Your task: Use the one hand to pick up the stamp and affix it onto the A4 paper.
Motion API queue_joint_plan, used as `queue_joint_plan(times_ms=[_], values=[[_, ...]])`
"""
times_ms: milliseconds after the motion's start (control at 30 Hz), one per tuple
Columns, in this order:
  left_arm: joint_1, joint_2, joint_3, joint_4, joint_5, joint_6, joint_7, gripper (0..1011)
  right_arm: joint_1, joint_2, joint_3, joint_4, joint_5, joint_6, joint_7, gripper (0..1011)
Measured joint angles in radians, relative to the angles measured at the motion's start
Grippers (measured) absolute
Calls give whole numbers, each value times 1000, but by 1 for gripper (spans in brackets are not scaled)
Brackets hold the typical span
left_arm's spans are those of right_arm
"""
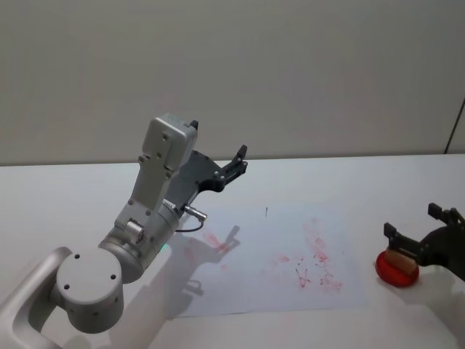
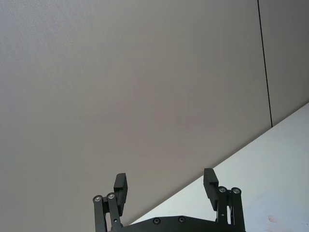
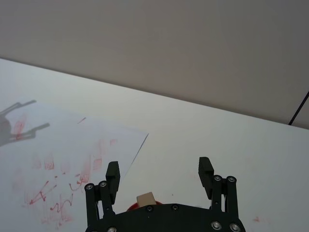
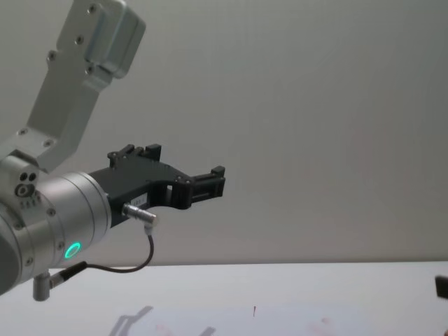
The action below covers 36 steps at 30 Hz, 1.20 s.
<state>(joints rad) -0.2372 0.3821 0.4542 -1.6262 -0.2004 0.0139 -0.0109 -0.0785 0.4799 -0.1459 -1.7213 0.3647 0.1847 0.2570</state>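
The stamp (image 1: 398,256), a small light-brown wooden block, stands on a round red ink pad (image 1: 396,272) at the table's right side. My right gripper (image 1: 412,222) hangs open just over it, both fingers higher than the stamp and not touching. In the right wrist view the stamp (image 3: 146,198) peeks out close to the palm of the right gripper (image 3: 159,174). The A4 paper (image 1: 269,262) lies flat at mid-table with reddish-pink marks and a small dark tick; its right edge faces the stamp. My left gripper (image 1: 236,163) is raised above the table, open and holding nothing, as the left wrist view (image 2: 164,183) confirms.
The left arm's grey housing (image 1: 156,211) rises over the paper's left part and casts a shadow on it. The white table (image 1: 349,182) runs back to a plain grey wall. A faint red smudge (image 3: 256,220) marks the table beside the pad.
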Motion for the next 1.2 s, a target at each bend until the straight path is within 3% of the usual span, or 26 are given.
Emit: queue_joint_plan(times_ms=[500, 1200], values=[[0, 0, 0, 0, 0, 0, 0, 1001, -29, 17, -5, -5, -53, 61, -13, 1001], [0, 0, 0, 0, 0, 0, 0, 1001, 11, -15, -36, 52, -119, 110, 19, 1001]])
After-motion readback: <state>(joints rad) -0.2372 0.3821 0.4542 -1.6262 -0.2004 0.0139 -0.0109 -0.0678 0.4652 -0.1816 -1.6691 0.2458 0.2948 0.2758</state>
